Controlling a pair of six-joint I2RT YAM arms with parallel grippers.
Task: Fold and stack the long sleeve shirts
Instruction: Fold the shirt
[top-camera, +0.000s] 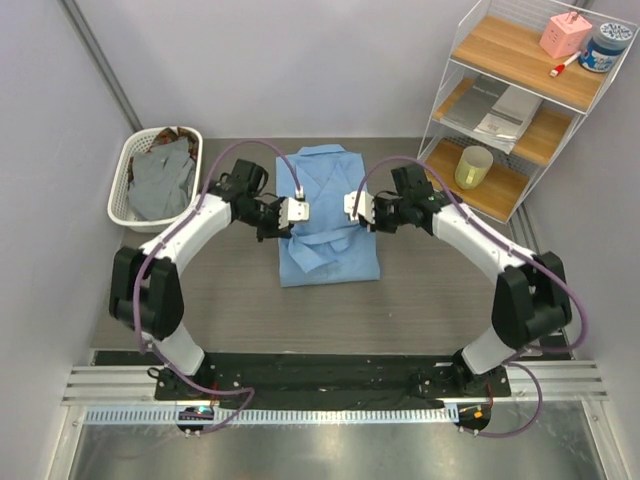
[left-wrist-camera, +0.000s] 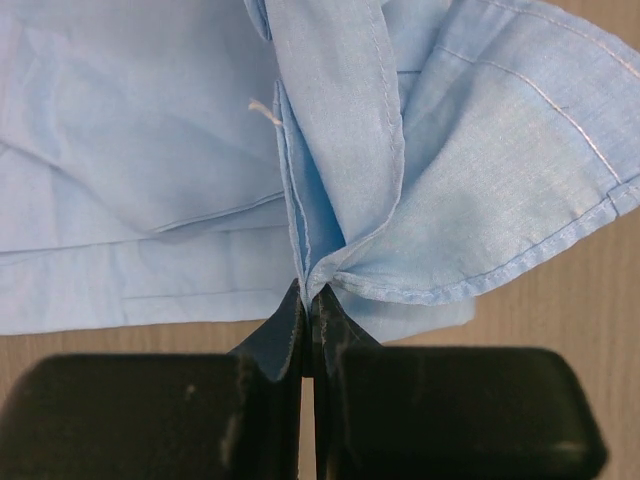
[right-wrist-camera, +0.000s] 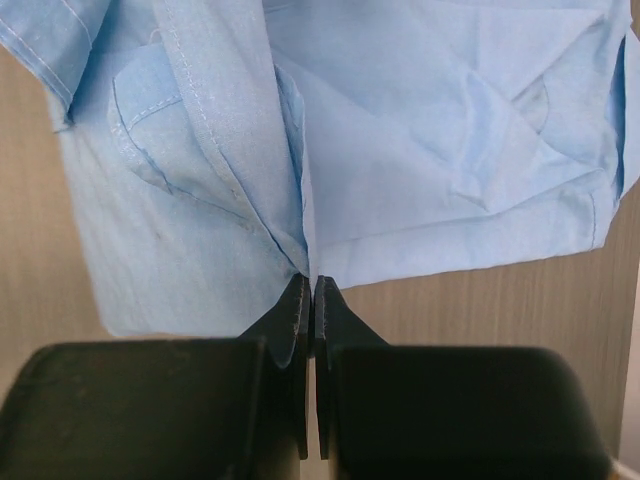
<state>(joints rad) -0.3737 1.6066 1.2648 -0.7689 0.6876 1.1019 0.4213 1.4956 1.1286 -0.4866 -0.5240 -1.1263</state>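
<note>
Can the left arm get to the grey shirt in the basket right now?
Likely yes, once freed: nothing blocks the grey shirt in the basket beside it, but the left gripper is shut on the light blue shirt.

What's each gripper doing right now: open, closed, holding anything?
Left gripper: closed, pinching a fold of the light blue shirt.
Right gripper: closed, pinching a fold of the same shirt.

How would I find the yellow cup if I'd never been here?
Look at the white wire shelf at the far right. On its lowest wooden board stands the cup. It is the only pale yellow thing, alone on its board.
</note>
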